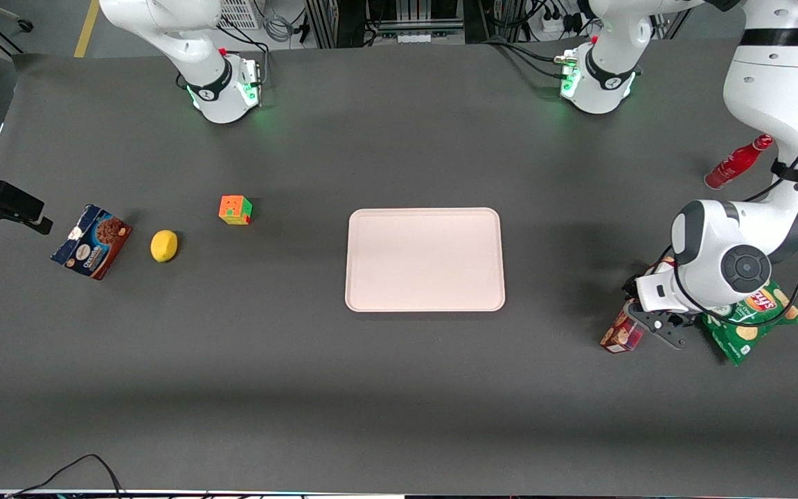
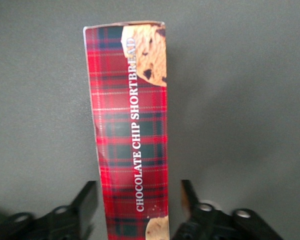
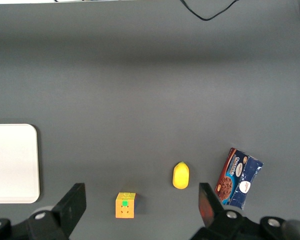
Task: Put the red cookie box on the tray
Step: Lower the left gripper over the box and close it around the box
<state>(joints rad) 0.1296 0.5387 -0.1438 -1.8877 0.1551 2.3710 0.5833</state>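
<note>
The red cookie box [image 1: 621, 334], a slim tartan carton, lies on the table toward the working arm's end, partly hidden under the arm. In the left wrist view the red cookie box [image 2: 132, 135] reads "Chocolate Chip Shortbread" and runs lengthwise between the fingers. My left gripper [image 1: 652, 324] is low over the carton and open [image 2: 138, 187]. One finger stands on each long side, with a small gap to the carton on both. The pale pinkish-cream tray [image 1: 425, 259] lies empty at the table's middle, well away from the carton, and also shows in the right wrist view [image 3: 12, 162].
A green chips bag [image 1: 752, 322] lies right beside the carton, under the arm. A red bottle [image 1: 737, 162] lies farther from the front camera. Toward the parked arm's end are a Rubik's cube [image 1: 235, 210], a lemon [image 1: 164, 246] and a blue-and-brown cookie box [image 1: 91, 241].
</note>
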